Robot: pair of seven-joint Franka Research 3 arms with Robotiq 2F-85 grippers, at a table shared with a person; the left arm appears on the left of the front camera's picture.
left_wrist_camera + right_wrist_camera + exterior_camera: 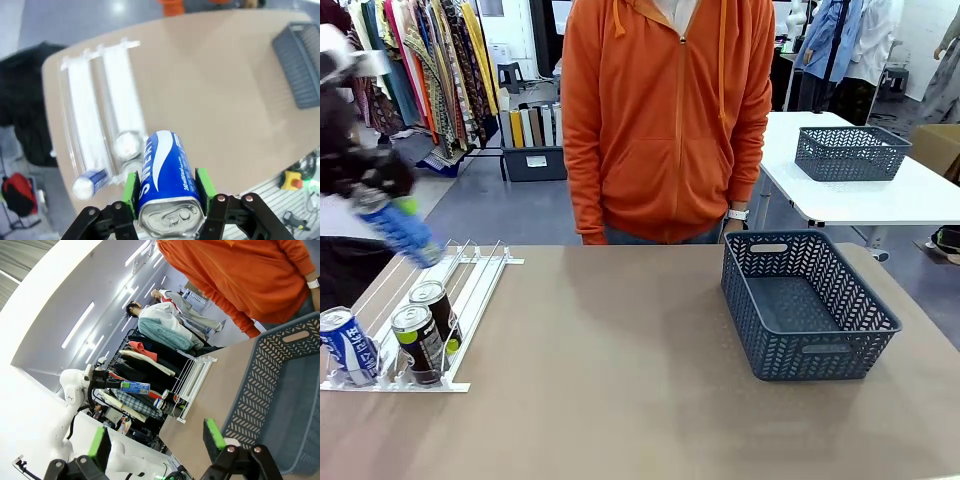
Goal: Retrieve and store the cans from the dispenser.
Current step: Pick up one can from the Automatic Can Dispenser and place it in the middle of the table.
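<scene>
- Left tool [167,189] clamps a blue can [164,162] (tilted), held in the air above the dispenser [483,277].
- Three more cans [417,343] sit at the dispenser's near end.
- Right tool [155,440] gapes wide, holding nothing, by the basket [260,385].

Front view looks across the table [620,380]; left wrist down, right wrist sideways; all share the dispenser [485,275].
</scene>
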